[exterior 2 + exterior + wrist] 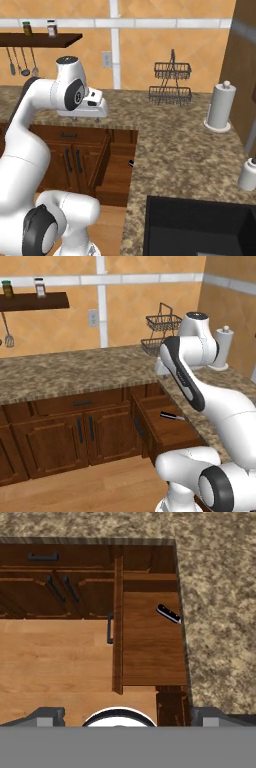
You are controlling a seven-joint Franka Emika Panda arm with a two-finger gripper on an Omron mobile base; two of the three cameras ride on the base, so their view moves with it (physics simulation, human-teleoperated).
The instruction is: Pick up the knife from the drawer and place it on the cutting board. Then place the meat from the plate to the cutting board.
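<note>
Knife (168, 613) handle pokes from under counter in open drawer (150, 647); descend gripper (82, 118), jaw state unclear, grasp across handle.

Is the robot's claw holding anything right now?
No, nothing. The claw hangs high above the open drawer, and the knife lies inside it, untouched, with its blade tucked under the counter edge.

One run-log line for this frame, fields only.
stage: approach | drawer: open | knife: in drawer, handle showing, blade under counter edge | gripper: above drawer, holding nothing
</note>
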